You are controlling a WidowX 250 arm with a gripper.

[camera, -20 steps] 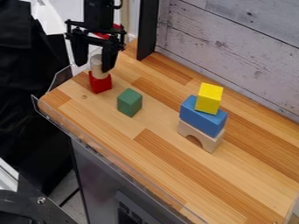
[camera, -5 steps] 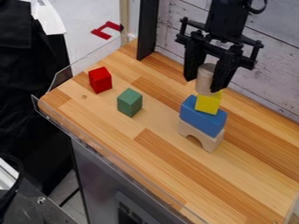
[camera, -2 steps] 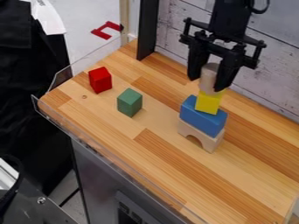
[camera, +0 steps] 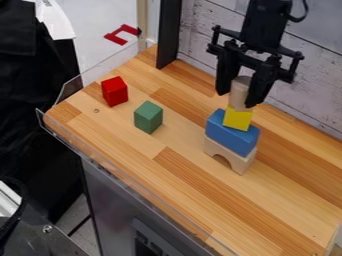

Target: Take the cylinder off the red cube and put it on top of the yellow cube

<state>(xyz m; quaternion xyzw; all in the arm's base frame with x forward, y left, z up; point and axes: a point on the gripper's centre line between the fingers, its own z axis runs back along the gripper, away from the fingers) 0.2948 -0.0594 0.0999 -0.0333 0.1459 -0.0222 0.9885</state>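
Tool point(camera: 236, 101) above blue block point(camera: 231, 133), fingers closed to cylinder's width, gripping cylinder point(camera: 240, 94); cylinder on yellow cube point(camera: 237, 119), cube atop blue block; arch point(camera: 244, 162) beneath blue block; green block point(camera: 148, 118), then red cube point(camera: 115, 92), left of blue block on bench point(camera: 280, 195)

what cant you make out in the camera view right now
All in the camera view:
- Yellow cube's top: mostly covered by the cylinder and gripper, so full contact is unclear.
- Whether the cylinder is released: the gripper is too close around it.
- Back faces of the blue block: turned away.
- Upper arm: cut off by the top edge.
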